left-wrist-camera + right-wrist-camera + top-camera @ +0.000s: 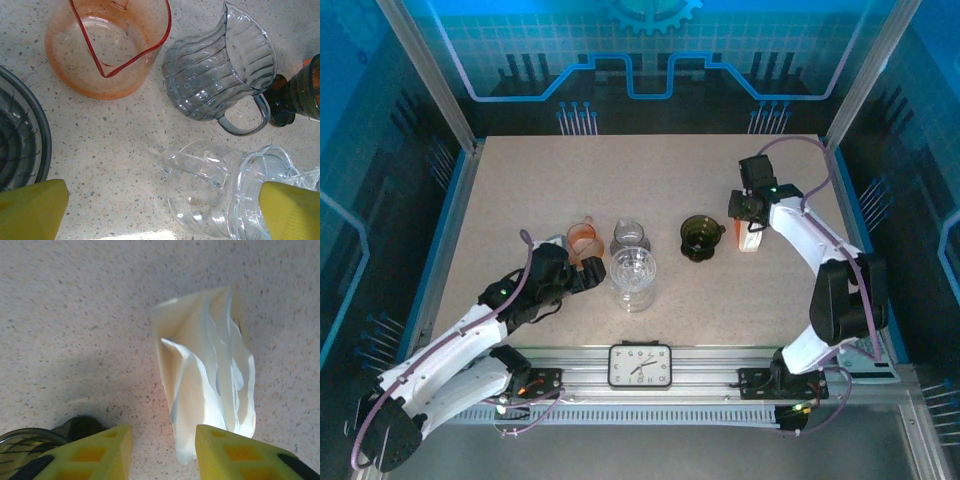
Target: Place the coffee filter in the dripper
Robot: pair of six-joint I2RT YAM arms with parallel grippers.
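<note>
Coffee filter (205, 370) stands in a bundle in a holder on the tabletop (75, 315), its near end between the partly open jaws of my right gripper (162, 440), not pinched yet. Dripper (30, 440) stands near. Closing off-centre, I might catch one ply and tear it. Left gripper (162, 207) gapes, empty.

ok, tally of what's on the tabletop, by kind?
Glass pitchers: 2, the grey pitcher and the clear pitcher
Orange beaker: 1
Green dripper: 1
Coffee filter: 1 bundle, layers not countable
Dark ribbed vessel, cut off by the frame edge: 1
Total: 6
</note>
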